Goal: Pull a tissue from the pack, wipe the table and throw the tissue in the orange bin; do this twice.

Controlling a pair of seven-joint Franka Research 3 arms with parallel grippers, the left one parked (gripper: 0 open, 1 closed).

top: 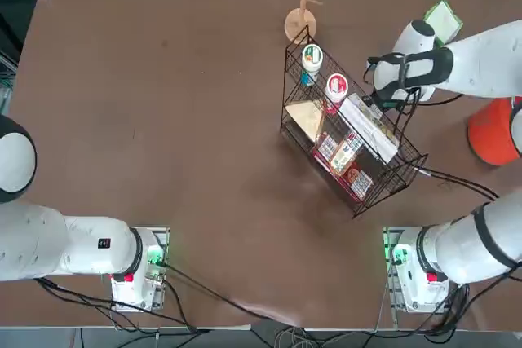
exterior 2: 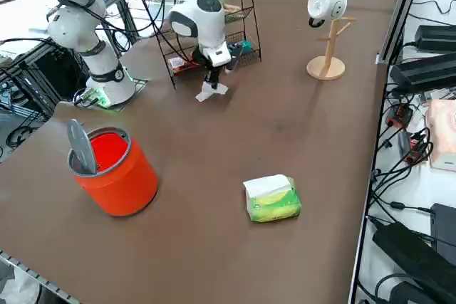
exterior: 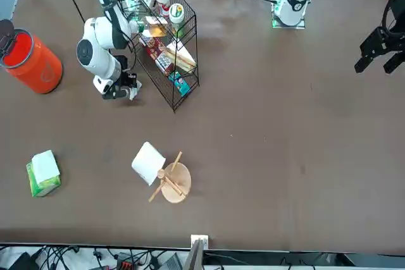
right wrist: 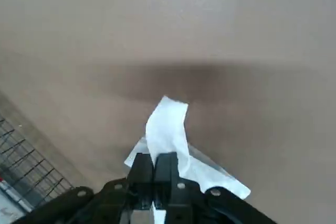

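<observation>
Right gripper [right wrist: 154, 162] pinching white tissue [right wrist: 167, 129], jaws clamped on it, dragging over table [exterior: 266, 131] beside wire basket [exterior: 166, 42] — wiping stage. Pack [exterior 2: 271, 198] sitting near orange bin [exterior 2: 114, 167]; binning not yet done — which of two rounds, cannot tell.

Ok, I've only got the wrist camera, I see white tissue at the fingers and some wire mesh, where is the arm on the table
Observer: The right gripper is shut on the tissue, low over the table beside the black wire basket.
Operator: Is the tissue on the table?
Observer: Its lower end appears to touch the tabletop in the side view.
Operator: Where's the bin?
Observer: The orange bin stands well apart from the gripper, near the table edge, its lid up.
Operator: And the pack?
Observer: The pack lies apart from the bin, white tissue showing on top.
</observation>
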